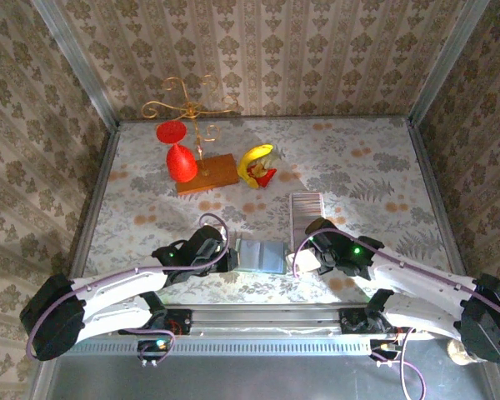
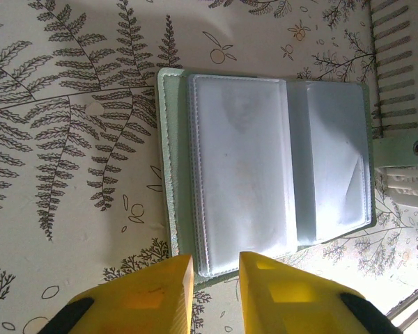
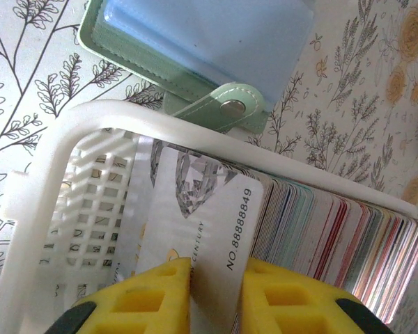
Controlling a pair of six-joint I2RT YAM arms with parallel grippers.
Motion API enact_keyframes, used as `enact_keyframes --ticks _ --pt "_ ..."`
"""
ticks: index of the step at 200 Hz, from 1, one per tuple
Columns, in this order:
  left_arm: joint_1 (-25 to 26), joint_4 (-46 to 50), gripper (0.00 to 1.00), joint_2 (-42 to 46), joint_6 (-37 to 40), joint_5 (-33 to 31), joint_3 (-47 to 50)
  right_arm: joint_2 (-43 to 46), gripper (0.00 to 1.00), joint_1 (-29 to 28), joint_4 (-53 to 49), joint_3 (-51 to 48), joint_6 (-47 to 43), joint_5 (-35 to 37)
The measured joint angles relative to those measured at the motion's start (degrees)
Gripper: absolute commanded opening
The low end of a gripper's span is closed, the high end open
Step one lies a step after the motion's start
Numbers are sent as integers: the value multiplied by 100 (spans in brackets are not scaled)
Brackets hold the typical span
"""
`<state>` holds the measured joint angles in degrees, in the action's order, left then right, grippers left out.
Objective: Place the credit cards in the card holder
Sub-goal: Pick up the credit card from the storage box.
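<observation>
Metal frame rails and wallpapered walls box in the table [image 1: 367, 167], whose fern-and-flower printed cloth has its widest open stretch to the right of and beyond the card basket. At the far left stand a gilt wire rack [image 1: 187, 104] on a wooden base, a red wine glass [image 1: 179, 158] and a banana [image 1: 254, 160], well apart from both arms.

The card holder [image 1: 261, 256] lies open and flat at the near edge between the grippers, its long axis running left to right. It is sage-green leatherette with rounded corners and glossy clear sleeves, and its snap strap [image 3: 226, 108] points at the basket.

The credit cards [image 1: 307, 212] stand on edge in a white slotted plastic basket [image 3: 56, 195], a ribbed row running from near to far.

The right gripper [image 3: 216, 278] is closing on a diamond-printed card [image 3: 202, 209], tilted up from the row's near end. The left gripper [image 2: 216, 278] straddles the holder's left edge with its yellow fingers [image 2: 157, 296]; whether they clamp it cannot be told.
</observation>
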<state>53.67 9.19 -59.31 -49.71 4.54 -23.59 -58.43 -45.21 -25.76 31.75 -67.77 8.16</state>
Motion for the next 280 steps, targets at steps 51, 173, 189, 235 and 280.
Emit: enact_keyframes --ticks 51,173,189,235,280 --pt "28 2 20 -190 2 2 -15 190 20 -7 -68 0 4 26" --pt "105 470 23 525 33 -313 -140 885 0 -522 -1294 273 1340 -461" --pt "105 623 24 686 57 -352 -190 1027 0 -566 -1375 315 1657 -564" --pt "96 1008 25 1023 146 -461 -413 1379 0 -841 -1259 610 2929 -586" --pt "26 1163 30 986 190 -476 -575 1327 0 -1045 -308 1047 5816 -105"
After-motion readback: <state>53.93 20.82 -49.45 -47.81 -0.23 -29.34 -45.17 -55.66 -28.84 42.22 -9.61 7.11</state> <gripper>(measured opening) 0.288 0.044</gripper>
